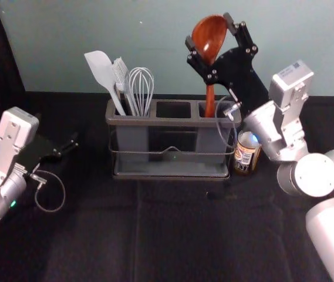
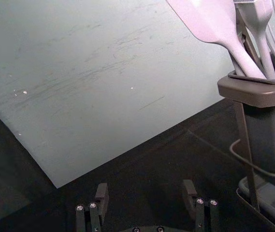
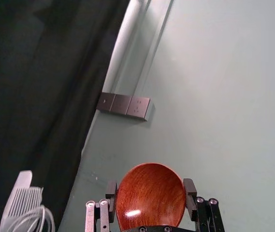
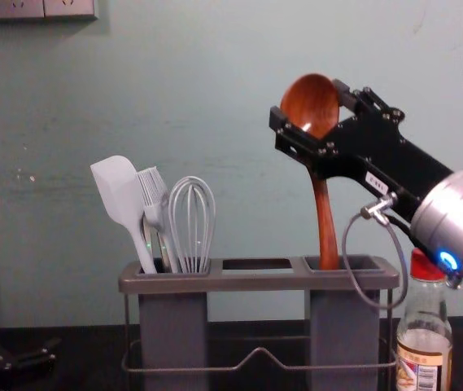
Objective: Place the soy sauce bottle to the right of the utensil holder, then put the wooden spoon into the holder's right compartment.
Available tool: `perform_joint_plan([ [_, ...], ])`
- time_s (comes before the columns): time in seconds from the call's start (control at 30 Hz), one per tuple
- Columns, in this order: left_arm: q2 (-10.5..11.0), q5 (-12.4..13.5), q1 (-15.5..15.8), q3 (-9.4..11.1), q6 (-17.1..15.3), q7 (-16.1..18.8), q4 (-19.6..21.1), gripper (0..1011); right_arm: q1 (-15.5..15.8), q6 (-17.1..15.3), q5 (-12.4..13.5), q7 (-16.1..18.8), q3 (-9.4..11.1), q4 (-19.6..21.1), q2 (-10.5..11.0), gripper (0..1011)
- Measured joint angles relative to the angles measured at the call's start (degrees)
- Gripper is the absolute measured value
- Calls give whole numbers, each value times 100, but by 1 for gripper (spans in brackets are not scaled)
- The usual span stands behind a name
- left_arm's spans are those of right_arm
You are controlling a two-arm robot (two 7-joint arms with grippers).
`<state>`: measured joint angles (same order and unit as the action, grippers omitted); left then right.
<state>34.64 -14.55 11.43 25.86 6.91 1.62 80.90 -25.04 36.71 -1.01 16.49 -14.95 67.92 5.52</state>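
Right gripper (image 4: 307, 103): part-open jaws, seemingly clasping wooden spoon (image 4: 324, 220) by bowl, freeing handle for right compartment (image 4: 343, 326) beneath | soy sauce bottle (image 4: 426, 326): below-right of jaws | left gripper (image 2: 145, 185): holder's left, wide, empty

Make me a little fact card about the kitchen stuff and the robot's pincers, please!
Holder: utensil holder, on the black table
Left compartment: spatula, brush, whisk
Right compartment: wooden spoon, handle down, bowl up above the rim
Right pincer: closed on the spoon's bowl, above the holder's right compartment
Left pincer: open, holding nothing, off to the holder's left
Bottle: soy sauce bottle, red cap, upright, right of the holder
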Motion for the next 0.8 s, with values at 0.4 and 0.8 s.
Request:
perform_joint_plan([
  [0.4,0,0,0,0,0,0,0,1005,258,15,-20,4,50,-25,57,840],
  [0.8,0,0,0,0,0,0,0,1005,451,-33,-116,-3,46,7,131,840],
])
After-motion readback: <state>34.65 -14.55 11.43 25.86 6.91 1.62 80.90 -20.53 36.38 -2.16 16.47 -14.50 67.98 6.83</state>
